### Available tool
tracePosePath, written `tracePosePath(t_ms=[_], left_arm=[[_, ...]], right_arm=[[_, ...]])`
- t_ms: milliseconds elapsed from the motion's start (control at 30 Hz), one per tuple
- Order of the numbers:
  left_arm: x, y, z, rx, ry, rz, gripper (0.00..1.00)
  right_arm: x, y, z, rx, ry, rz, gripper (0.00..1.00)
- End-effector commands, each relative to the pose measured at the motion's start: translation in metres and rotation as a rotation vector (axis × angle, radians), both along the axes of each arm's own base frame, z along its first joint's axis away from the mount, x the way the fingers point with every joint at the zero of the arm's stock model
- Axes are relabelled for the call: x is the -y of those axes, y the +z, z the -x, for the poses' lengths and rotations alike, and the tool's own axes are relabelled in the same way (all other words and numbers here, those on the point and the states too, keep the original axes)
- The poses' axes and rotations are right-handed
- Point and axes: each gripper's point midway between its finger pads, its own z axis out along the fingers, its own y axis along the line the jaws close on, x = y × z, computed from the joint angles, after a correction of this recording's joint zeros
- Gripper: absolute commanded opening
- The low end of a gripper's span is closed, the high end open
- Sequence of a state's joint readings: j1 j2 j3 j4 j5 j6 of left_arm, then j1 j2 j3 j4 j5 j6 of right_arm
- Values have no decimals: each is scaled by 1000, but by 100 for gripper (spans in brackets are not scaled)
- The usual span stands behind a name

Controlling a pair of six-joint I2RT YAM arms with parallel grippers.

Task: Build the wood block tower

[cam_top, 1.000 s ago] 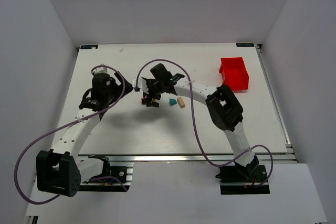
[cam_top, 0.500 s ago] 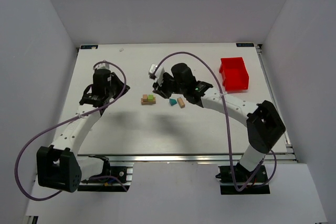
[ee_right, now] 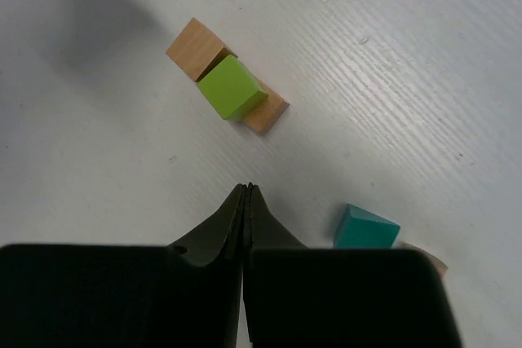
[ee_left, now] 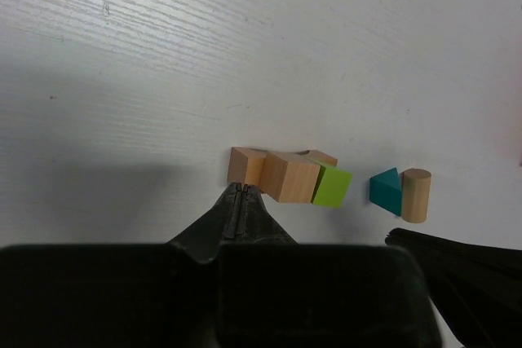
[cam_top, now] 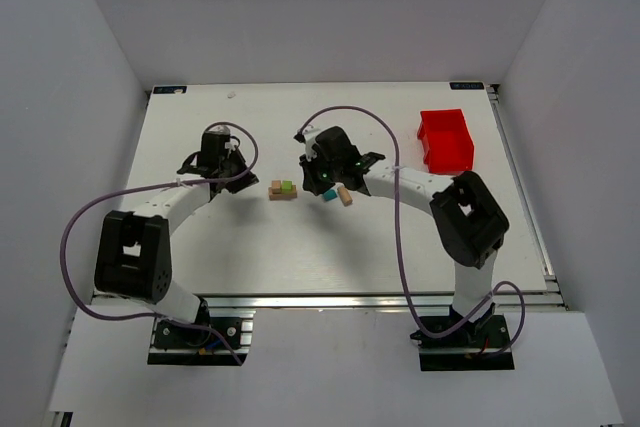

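Note:
The wood block tower (cam_top: 283, 189) is a low cluster on the table: one long tan block (ee_left: 290, 177) lying flat with a tan cube and a lime-green cube (ee_right: 232, 87) on it. A teal wedge (cam_top: 327, 194) and a tan cylinder (cam_top: 345, 195) lie just right of it, side by side. My left gripper (ee_left: 239, 187) is shut and empty, its tip close to the long tan block (ee_left: 247, 165). My right gripper (ee_right: 246, 188) is shut on nothing, hovering between the cluster and the teal wedge (ee_right: 364, 228).
A red bin (cam_top: 445, 139) stands at the back right of the table. Purple cables loop over both arms. The left arm's elbow sits low at the near left, and the right arm's elbow at the near right.
Both grippers have gone from open to shut. The right gripper pulled back off the cluster, uncovering it. The left gripper moved right towards the blocks.

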State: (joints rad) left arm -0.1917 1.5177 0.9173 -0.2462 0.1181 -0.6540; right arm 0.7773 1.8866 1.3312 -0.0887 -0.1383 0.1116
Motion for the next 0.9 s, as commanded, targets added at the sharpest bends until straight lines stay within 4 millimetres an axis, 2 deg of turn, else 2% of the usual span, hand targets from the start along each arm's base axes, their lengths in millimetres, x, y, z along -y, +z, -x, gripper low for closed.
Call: tracePosePath(t_ms=[0, 333, 433, 867], left_arm=[[12, 20, -18, 90, -55, 13, 0], [20, -1, -23, 45, -102, 26, 0], [22, -7, -22, 32, -109, 26, 0], [25, -9, -22, 27, -128, 34, 0]], right_arm=[[-20, 14, -3, -39, 8, -58, 0], [-30, -9, -13, -79, -5, -30, 0], [-33, -10, -17, -78, -7, -33, 0], [-44, -18, -27, -78, -3, -23, 0]])
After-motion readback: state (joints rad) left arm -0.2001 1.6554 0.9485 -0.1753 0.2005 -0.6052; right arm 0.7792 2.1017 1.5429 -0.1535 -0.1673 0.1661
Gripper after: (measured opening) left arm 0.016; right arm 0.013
